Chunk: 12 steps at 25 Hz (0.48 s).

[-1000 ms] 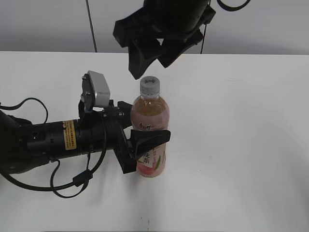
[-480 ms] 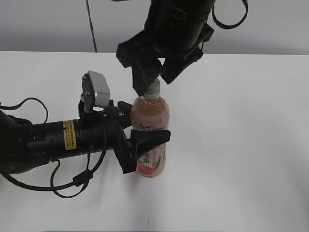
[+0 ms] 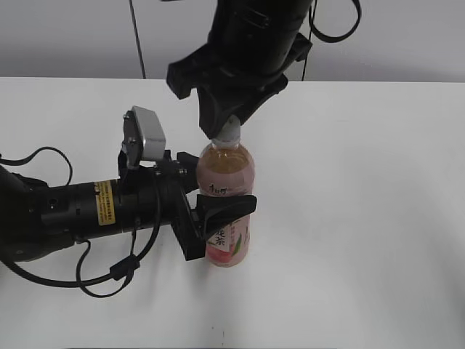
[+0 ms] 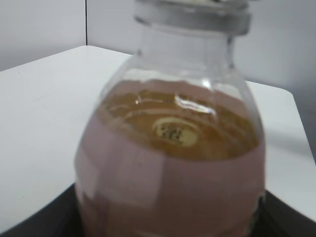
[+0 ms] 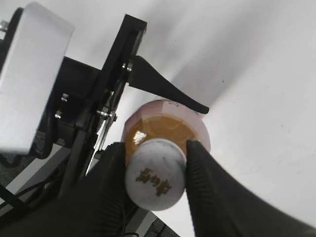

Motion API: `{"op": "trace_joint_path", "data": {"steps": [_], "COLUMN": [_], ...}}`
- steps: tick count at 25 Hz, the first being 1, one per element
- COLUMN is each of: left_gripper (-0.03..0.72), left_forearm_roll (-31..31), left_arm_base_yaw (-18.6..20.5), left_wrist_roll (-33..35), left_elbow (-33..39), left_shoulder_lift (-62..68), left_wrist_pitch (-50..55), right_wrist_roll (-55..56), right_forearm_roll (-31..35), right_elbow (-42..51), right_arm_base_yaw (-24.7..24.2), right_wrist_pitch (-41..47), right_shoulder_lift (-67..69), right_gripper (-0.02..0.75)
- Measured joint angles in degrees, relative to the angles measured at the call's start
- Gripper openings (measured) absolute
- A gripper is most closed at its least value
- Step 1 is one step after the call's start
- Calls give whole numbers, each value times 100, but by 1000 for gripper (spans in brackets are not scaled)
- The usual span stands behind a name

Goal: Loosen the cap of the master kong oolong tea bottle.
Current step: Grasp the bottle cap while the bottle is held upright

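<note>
The master kong oolong tea bottle [image 3: 226, 182] stands upright on the white table, clear plastic with pale amber tea and a pink label. My left gripper [image 3: 218, 218] is shut on its body from the left; the bottle [image 4: 173, 163] fills the left wrist view. My right gripper [image 3: 227, 129] comes down from above and is shut on the cap [image 3: 231, 134], which mostly hides it. In the right wrist view the white cap [image 5: 155, 174] with its dark logo sits pinched between both black fingers, the bottle's shoulder [image 5: 168, 128] below it.
The white table [image 3: 363, 218] spreads to the right and front. The left arm with its grey camera block [image 3: 149, 134] and loose cables [image 3: 109, 273] lies across the table's left side. A grey wall stands behind.
My right gripper came down from above the bottle onto the cap and closed on it. The left gripper and the bottle have not moved.
</note>
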Motion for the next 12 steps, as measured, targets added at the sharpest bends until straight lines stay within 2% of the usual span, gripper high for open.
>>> {"op": "trace_joint_path", "data": {"steps": [2,12], "left_gripper": [437,436], "left_forearm_roll": [-4,-5], "left_arm_base_yaw": [0,0], "left_wrist_roll": [0,0], "left_elbow": [0,-7], "left_shoulder_lift": [0,0], "left_wrist_pitch": [0,0], "right_wrist_roll": [-11,-515], "right_forearm_roll": [1,28], "right_elbow": [-21,-21], "right_arm_base_yaw": [3,3], "right_wrist_pitch": [11,18], "right_shoulder_lift": [0,0], "right_gripper": [282,281]}}
